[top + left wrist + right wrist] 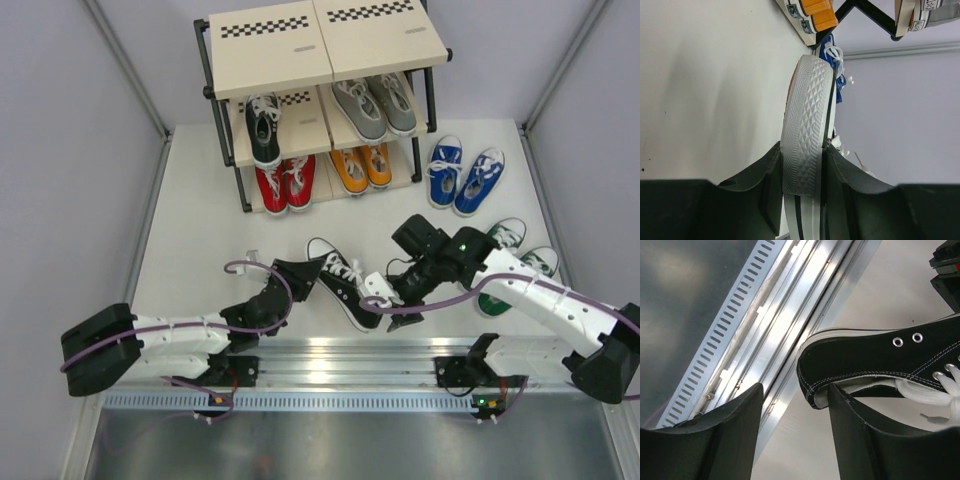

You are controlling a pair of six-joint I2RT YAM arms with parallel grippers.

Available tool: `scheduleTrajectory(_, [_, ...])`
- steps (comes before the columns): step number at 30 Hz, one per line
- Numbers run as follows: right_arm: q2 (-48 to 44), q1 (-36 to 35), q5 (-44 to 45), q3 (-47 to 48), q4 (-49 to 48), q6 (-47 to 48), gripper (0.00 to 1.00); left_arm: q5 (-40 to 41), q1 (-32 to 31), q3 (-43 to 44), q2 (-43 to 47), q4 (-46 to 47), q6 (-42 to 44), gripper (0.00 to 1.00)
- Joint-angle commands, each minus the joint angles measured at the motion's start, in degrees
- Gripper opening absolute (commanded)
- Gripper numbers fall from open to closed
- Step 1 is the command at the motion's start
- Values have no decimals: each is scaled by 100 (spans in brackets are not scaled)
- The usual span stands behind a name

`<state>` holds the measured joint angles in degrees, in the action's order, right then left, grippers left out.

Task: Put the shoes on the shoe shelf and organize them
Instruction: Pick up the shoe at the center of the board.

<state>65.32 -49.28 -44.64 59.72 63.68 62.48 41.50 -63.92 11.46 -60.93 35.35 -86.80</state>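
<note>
Your left gripper point(802, 145) clenches the toe end of the black sneaker point(340, 280), mid-table near the arm bases. Your right gripper point(795, 386) straddles its heel, jaws apart. The canvas looks light and floppy; the stiff rubber sole should give a surer hold for the trip to the far shoe shelf point(270, 60).

Left arm point(170, 340) and right arm point(545, 295): white shells, black joint housings, black blocks at my elbows. A purple cable point(255, 268) runs along each arm. Green light point(463, 243) on my right wrist. My fingers point(725, 440): matte black, broad, scooped inner edges. Bases point(465, 372) black, a small lit dot before each.
</note>
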Motion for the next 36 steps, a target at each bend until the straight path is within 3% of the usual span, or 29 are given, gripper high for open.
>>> scheduleTrajectory(1, [60,-144,166,75,-409,-25,54,245,-42,181,116,639,-548,0])
scheduleTrajectory(16, [403,-390,790,-119,-857,-25,38,605,-68,198,354,639,-732,0])
scheduleTrajectory(19, [464,-434,1001,-58,-866,19,31,614,-77,216,327,648,-812,0])
scheduleTrajectory(26, [447,-487,1186,30,-664,247,0,509,-77,225,423,648,-619,0])
scheduleTrajectory(29, [298,-495,1291,232,-454,309,0,421,-68,225,529,648,-268,0])
scheduleTrajectory(33, [95,-495,1677,531,-251,309,0,193,-68,103,713,631,303,28])
scheduleTrajectory(34, [17,-495,1765,636,-225,309,0,140,-68,58,757,596,348,42])
scheduleTrajectory(36, [-45,-495,1993,724,-189,300,0,-1,-77,-91,898,526,471,50])
